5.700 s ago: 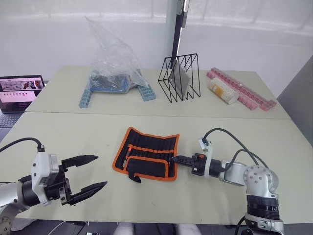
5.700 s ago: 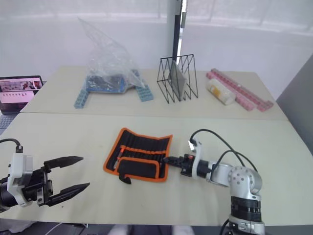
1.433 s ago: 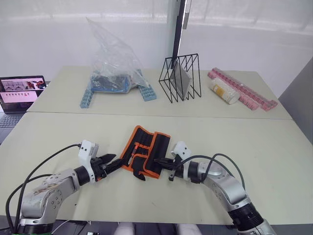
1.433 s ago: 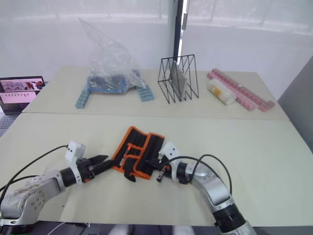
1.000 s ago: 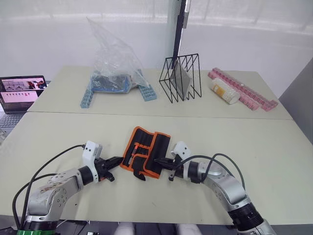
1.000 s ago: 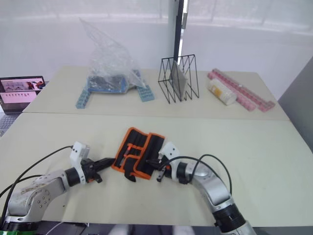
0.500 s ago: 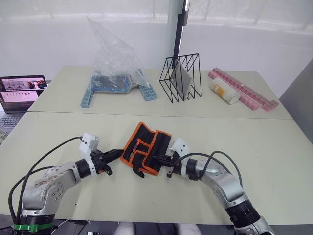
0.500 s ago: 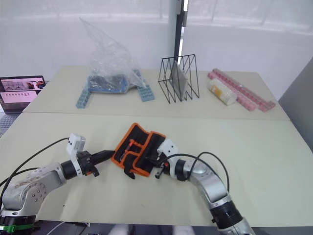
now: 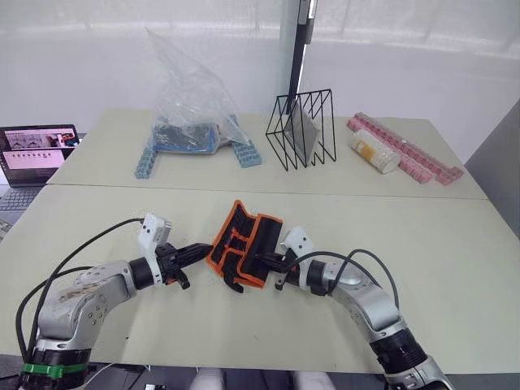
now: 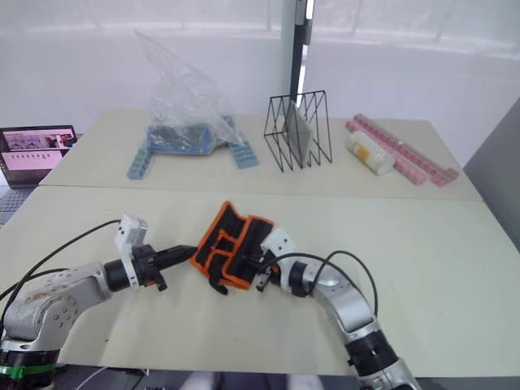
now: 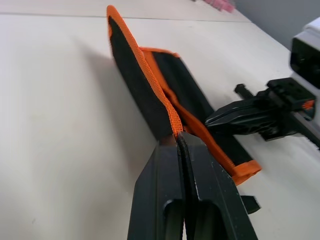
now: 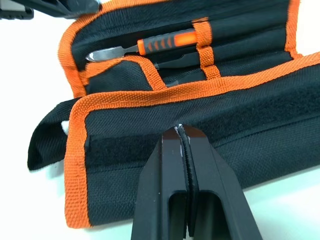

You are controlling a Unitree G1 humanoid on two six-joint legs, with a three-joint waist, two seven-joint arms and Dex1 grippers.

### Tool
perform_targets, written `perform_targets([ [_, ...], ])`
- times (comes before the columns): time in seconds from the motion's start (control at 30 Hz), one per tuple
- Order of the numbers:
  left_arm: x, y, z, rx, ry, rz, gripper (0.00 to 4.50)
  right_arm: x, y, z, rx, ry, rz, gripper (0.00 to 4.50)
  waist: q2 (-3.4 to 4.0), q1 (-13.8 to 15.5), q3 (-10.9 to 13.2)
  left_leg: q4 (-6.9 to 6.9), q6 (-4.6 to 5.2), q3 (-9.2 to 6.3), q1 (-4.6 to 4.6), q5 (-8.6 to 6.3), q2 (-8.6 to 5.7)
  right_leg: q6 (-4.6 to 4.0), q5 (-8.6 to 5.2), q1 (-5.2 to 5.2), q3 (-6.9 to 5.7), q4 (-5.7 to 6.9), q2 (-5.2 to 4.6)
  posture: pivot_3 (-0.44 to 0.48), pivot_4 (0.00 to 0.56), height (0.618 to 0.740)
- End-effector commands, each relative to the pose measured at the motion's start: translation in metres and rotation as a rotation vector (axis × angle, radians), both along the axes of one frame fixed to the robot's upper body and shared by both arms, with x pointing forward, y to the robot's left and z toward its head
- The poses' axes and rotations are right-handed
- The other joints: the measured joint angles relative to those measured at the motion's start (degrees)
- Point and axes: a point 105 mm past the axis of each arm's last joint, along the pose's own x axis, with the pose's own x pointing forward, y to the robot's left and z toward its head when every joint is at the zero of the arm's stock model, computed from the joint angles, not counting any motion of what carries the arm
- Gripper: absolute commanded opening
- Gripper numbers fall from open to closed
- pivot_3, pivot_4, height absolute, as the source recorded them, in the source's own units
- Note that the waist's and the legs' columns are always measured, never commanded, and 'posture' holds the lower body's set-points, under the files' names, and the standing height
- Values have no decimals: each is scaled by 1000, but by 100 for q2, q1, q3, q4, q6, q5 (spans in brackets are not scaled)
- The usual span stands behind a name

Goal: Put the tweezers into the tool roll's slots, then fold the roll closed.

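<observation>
The soft, limp tool roll is pinched at its orange left edge by the closed left gripper and pressed by the closed right gripper, best gripped along that stitched edging.

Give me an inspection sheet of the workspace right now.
Surface: two pale tables pushed together.
Job's things: roll partly folded, left flap lifted; an orange-handled tool sits in a slot.
Clutter: plastic bag over blue blocks, wire rack, pink trays, on the far table.
Grippers: left tool shut on the roll's orange edge; right tool shut, tip against the folded flap.
Cables: black cables along both arms.
Surroundings: laptop at left, white wall behind.
</observation>
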Motion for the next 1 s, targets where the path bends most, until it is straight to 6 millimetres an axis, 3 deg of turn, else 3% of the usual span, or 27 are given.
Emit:
perform_targets([
  [0.03, -5, -26, 13, -34, -40, -122, 21, 1, -4, -10, -44, 23, -24, 0, 0, -6, 0, 0, 0, 0, 1, 0, 0, 0, 0, 0, 0, 0, 0, 0, 150, 718],
  [0.2, -4, -46, 9, -49, -21, -194, 21, -1, -3, -12, -52, 25, -17, 0, 0, -12, 0, 0, 0, 0, 0, 0, 0, -2, 1, 0, 1, 0, 0, 0, 150, 718],
  [0.33, -5, -61, -15, -28, 31, -225, 21, -2, -3, -11, -54, 24, -19, 0, 0, -11, 0, 0, 0, 0, 0, 0, -1, -5, 3, 0, 1, 0, 0, 0, 150, 718],
  [0.57, -5, -65, -46, 70, 42, -254, 21, 1, -7, -5, -50, 11, -40, 0, 0, -6, -1, 0, 0, 0, 0, 0, -3, -9, 6, 2, 1, -1, 0, 0, 150, 718],
  [0.77, 4, -60, -53, 92, 35, -210, 21, 4, -19, 12, 9, 11, -61, 0, 0, 39, 0, 4, 0, 0, -1, 0, -4, -5, 4, 3, 1, -1, -1, 0, 150, 718],
  [1.0, -1, -66, -62, 108, 38, -239, 21, 11, -42, 34, 71, 22, -93, 0, 1, 41, 0, 5, 1, 0, -2, 0, -6, -4, 5, 2, 2, -1, -2, 0, 150, 718],
])
